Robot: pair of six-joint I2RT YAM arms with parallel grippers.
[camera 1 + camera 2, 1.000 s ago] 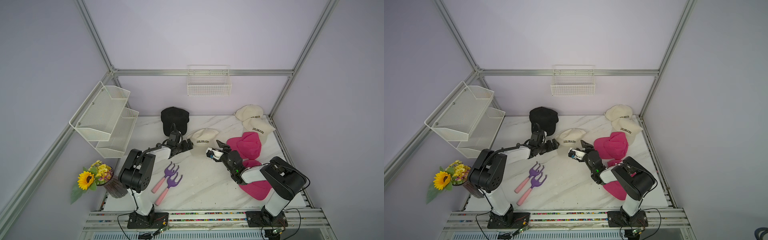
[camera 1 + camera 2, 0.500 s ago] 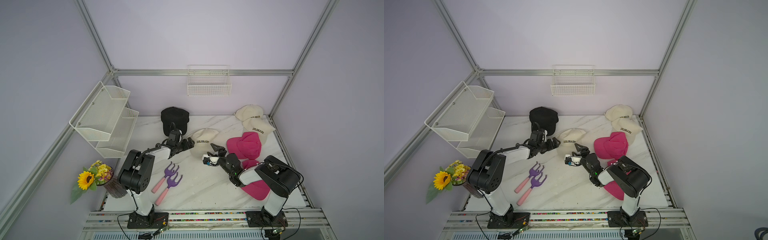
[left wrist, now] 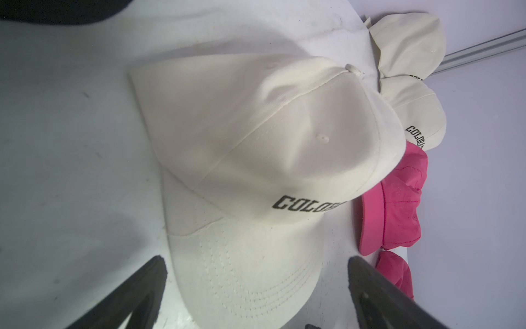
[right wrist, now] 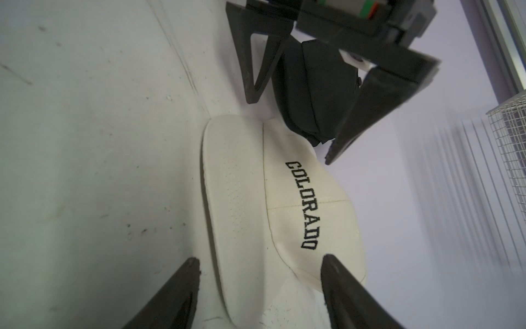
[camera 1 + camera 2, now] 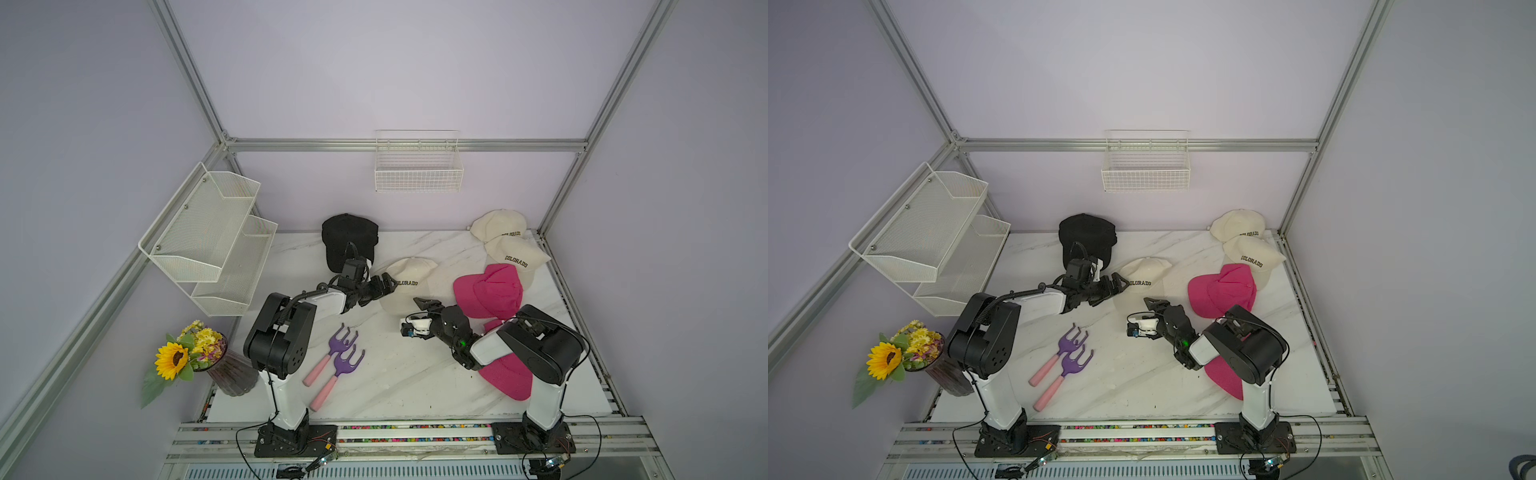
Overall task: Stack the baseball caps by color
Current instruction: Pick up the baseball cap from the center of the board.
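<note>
Left gripper (image 5: 384, 286) hung with its jaws spread wide, close against the cream cap (image 5: 415, 274). On its wrist view the brim sat between the two fingers (image 3: 370, 290), and nothing was pinched! Over to the right gripper (image 5: 419, 311): it faced the same cap from the other side, jaws apart as well, its fingers (image 4: 185, 284) flanking the brim edge without closing on it.

That cap lay crown up in the middle of the table (image 5: 395, 374). It was soft cream fabric, dented on top, with a button at the peak and black block "COLORADO" across the front. Rows of stitching ran along its curved brim, which pointed toward the table's front edge.

Behind the left gripper sat a black cap (image 5: 349, 239) by the back wall. A cream pair (image 5: 496, 224) with the same lettering overlapped in the far right corner. A pink cap (image 5: 490, 291) lay just beside them, and a second pink cap (image 5: 507, 374) lay partly under the right arm.
</note>
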